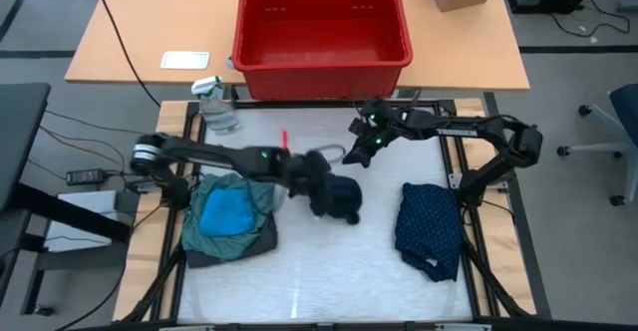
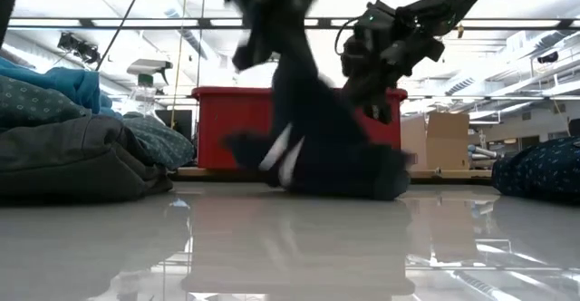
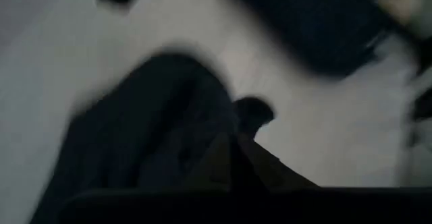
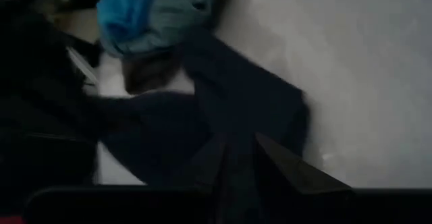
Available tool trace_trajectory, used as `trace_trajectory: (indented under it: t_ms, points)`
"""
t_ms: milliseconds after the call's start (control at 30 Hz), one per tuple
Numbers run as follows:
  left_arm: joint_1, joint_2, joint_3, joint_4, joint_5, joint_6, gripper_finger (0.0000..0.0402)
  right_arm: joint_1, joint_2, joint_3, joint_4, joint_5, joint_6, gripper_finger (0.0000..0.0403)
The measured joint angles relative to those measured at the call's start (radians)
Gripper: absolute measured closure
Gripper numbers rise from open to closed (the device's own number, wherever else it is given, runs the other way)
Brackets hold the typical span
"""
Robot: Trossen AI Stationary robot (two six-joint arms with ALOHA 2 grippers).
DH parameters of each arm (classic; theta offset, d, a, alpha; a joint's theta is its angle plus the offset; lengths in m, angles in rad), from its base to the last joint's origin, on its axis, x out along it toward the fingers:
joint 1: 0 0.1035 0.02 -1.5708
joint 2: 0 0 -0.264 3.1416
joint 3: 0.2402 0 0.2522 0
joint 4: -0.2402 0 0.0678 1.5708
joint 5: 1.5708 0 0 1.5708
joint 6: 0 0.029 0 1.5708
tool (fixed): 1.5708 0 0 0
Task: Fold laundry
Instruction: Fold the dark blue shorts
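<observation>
A dark navy garment (image 1: 337, 199) lies bunched at the table's middle, and part of it is drawn up in a column (image 2: 299, 83). My left gripper (image 1: 304, 174) is shut on it from the left. My right gripper (image 1: 356, 155), just beyond its far side, is part open. On the left lies a stack: a bright blue piece (image 1: 225, 209) on a teal-green shirt (image 1: 249, 193) on a dark grey piece (image 1: 239, 246). A navy dotted piece (image 1: 429, 226) rests on the right. My left gripper holds the garment's upper part (image 2: 272, 29), slanting down from the table's left. Blur hides which edge or how many layers it has. The cloth hangs below the fingers and its lower bulk (image 2: 335, 169) lies on the table. My right gripper is above the table, slanting down from the far right. Whether it has any cloth between its two fingers, edge or fold, I cannot tell.
A red bin (image 1: 321, 27) stands on the wooden table beyond the far edge, and a clear spray bottle (image 1: 214, 104) at the far left corner. Bare white table shows between the garment and the dotted piece and along the near edge (image 1: 319, 291).
</observation>
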Motion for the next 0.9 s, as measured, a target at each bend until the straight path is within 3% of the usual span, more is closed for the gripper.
trace_trajectory:
  t_ms: [233, 333, 400, 467, 700, 900]
  points:
    - [0.062, -0.197, 0.046, 0.138, 0.000, 0.059, 0.0394, -0.059, -0.192, 0.000, -0.025, 0.037, -0.057, 0.0326]
    - [0.105, -0.226, 0.046, 0.265, -0.009, -0.044, 0.0390, -0.056, -0.295, 0.000, -0.028, 0.092, -0.075, 0.0326]
    - [0.122, -0.223, 0.046, 0.303, -0.009, -0.212, 0.0389, -0.045, -0.357, 0.000, -0.032, 0.121, -0.084, 0.0326]
    - [0.126, -0.195, 0.039, 0.294, -0.008, -0.333, 0.0388, -0.036, -0.408, 0.001, -0.043, 0.156, -0.117, 0.0326]
    - [0.239, -0.084, -0.057, -0.018, -0.069, -0.557, 0.0373, -0.046, -0.473, 0.001, -0.141, 0.309, -0.178, 0.0326]
    - [0.307, -0.075, -0.094, -0.003, 0.028, -0.489, 0.0327, -0.012, -0.451, -0.015, -0.275, 0.313, -0.157, 0.0321]
